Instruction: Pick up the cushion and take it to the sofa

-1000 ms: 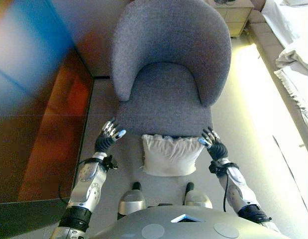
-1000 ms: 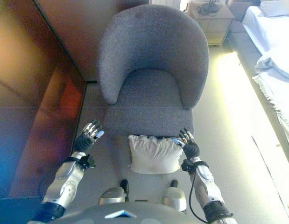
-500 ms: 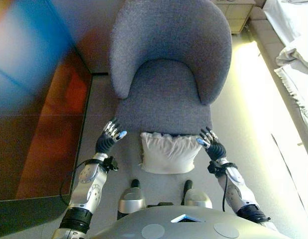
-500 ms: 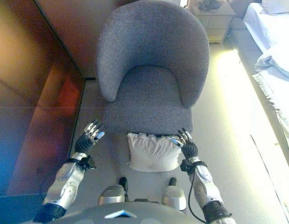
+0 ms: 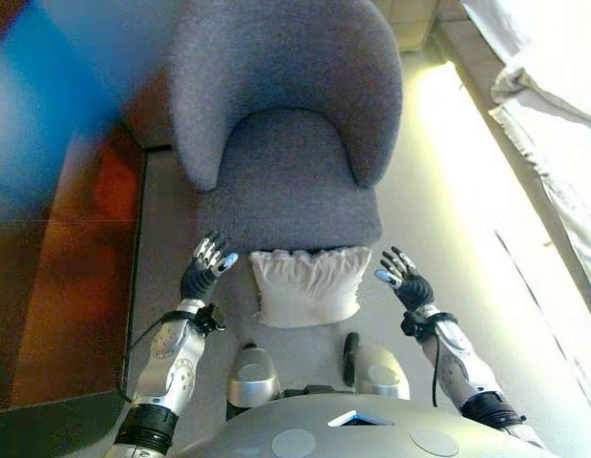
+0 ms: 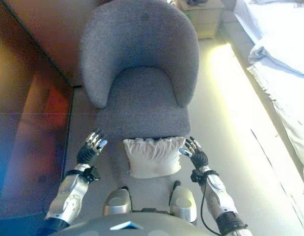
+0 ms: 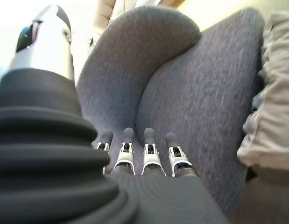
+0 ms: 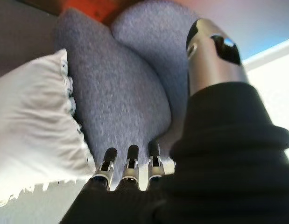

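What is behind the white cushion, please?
Behind the white cushion stands the grey armchair; the cushion's frilled top edge meets its seat front. Whatever lies under that edge is covered. Both hands are open beside it.

We list one white cushion (image 5: 305, 284) (frilled along its upper edge), leaning on the floor against the front of the grey armchair (image 5: 285, 143), unheld.

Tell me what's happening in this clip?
The robot stands facing a grey armchair, with a white cushion on the floor leaning against the chair's front edge. The left hand and right hand are held open on either side of the cushion, neither touching it. Nothing is picked up yet.
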Controlling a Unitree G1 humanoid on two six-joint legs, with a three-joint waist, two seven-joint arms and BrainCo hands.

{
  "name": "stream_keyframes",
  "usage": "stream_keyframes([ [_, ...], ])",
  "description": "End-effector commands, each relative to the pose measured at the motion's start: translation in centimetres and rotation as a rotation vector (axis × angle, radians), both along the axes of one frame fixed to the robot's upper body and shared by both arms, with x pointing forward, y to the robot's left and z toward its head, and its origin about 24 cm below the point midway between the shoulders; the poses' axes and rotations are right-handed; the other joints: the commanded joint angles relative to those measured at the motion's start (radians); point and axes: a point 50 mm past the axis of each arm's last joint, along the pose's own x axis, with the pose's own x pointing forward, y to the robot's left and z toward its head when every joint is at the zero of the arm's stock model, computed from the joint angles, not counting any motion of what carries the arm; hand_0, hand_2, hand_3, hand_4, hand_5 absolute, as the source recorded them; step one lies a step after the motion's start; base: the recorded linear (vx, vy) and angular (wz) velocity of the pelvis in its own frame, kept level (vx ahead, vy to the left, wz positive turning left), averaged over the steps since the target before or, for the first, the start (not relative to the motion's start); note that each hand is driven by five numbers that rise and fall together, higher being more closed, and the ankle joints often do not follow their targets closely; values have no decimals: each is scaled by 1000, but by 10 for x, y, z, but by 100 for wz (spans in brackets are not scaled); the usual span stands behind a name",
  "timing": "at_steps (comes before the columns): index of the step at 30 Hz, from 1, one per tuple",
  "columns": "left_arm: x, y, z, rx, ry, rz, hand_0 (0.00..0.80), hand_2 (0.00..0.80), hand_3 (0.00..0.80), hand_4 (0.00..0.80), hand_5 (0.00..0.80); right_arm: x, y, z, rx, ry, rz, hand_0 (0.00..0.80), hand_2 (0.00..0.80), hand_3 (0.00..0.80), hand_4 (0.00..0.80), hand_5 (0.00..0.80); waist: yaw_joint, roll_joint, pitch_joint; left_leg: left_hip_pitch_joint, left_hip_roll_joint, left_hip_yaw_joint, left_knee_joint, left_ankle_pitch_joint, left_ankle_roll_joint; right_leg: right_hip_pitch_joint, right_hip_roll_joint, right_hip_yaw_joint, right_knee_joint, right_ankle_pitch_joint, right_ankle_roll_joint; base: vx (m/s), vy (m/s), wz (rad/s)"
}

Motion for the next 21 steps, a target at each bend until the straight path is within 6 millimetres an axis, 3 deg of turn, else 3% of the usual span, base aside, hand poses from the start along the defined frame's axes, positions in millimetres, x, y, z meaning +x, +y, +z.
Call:
stream_keyframes([
  [1, 12, 9, 26, 23, -155, -28, 0, 0, 0, 0, 0, 24, 17, 29, 75, -186, 17, 0, 0, 0, 0, 0, 1, -24, -1, -67, -29, 104, 65, 39, 0, 132, 95, -116, -74, -52, -43, 57, 22, -32],
  [3, 17, 5, 27, 30, -166, -40, 0, 0, 0, 0, 0, 24, 17, 28, 83, -178, 11, 0, 0, 0, 0, 0, -13, -20, 0, -58, -23, 116, 40, 44, -7, 134, 96, -121, -76, -55, -44, 55, 71, -19],
  [7, 20, -1, 30, 17, -189, -28, 0, 0, 0, 0, 0, 19, 20, 24, 78, -145, 46, 0, 0, 0, 0, 0, -18, -13, -3, -43, -49, 67, -22, 43, -11, 144, 88, -104, -90, -53, -36, 98, 128, 20],
  [10, 23, -2, 34, 18, -209, -53, 0, 0, 0, 0, 0, 20, 22, 27, 85, -166, 38, 0, 0, 0, 0, 0, -14, -1, 9, -47, -32, 106, -126, 85, -24, 151, 93, -119, -92, -59, -30, 32, 82, 17],
  [11, 28, -4, 38, 26, -228, -70, 0, 0, 0, 0, 0, 26, 21, 30, 93, -190, 20, 0, 0, 0, 0, 0, -14, -2, 16, -65, -16, 145, -126, 89, -24, 142, 87, -136, -89, -61, -32, -42, 110, 39],
  [14, 35, -3, 40, 50, -226, -59, 0, 0, 0, 0, 0, 36, 27, 33, 115, -198, 5, 0, 0, 0, 0, 0, -2, 5, 18, -62, -35, 117, -164, 68, -3, 99, 65, -150, -39, -69, -16, -7, 131, 35],
  [17, 36, 4, 44, 81, -231, -65, 0, 0, 0, 0, 0, 38, 36, 35, 126, -220, 33, 0, 0, 0, 0, 0, 18, 8, 21, -77, -40, 112, -137, 45, 33, 67, 12, -158, 99, -104, 8, 55, 108, 1],
  [21, 30, 10, 42, 98, -215, -87, 0, 0, 0, 0, 0, 33, 42, 34, 145, -216, 9, 0, 0, 0, 0, 0, 42, 7, 17, -70, -57, 129, -111, 6, 83, 22, -112, -156, 391, -12, 18, 126, 117, 6],
])
